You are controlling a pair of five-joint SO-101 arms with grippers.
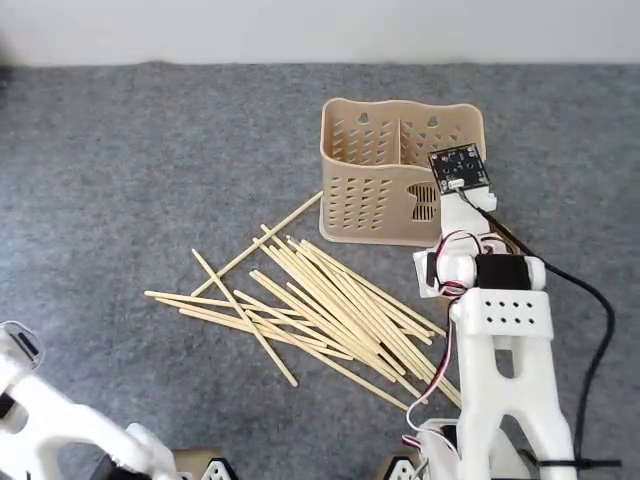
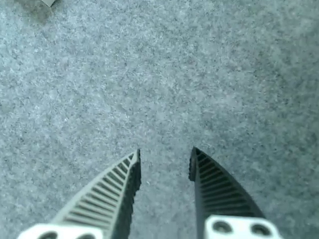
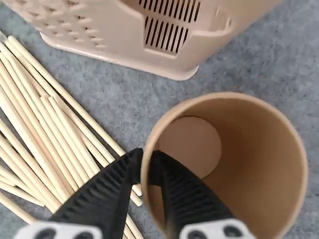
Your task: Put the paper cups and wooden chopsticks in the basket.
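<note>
A brown paper cup [image 3: 227,164] is pinched by its rim in my right gripper [image 3: 146,162], one finger inside and one outside the wall. The beige slotted basket [image 3: 149,30] stands just beyond the cup; from above the basket [image 1: 375,195] has two compartments and the right arm [image 1: 500,300] reaches up beside its right front corner. Several wooden chopsticks [image 1: 320,305] lie in a loose fan on the grey carpet in front of the basket, and the same chopsticks [image 3: 45,129] run beside the cup. My left gripper [image 2: 164,159] hangs open over bare carpet.
The left arm's white body [image 1: 50,420] sits at the lower left corner of the carpet. A pale object's corner [image 2: 42,4] shows far off in the left wrist view. Grey carpet [image 1: 120,170] lies bare left of the basket.
</note>
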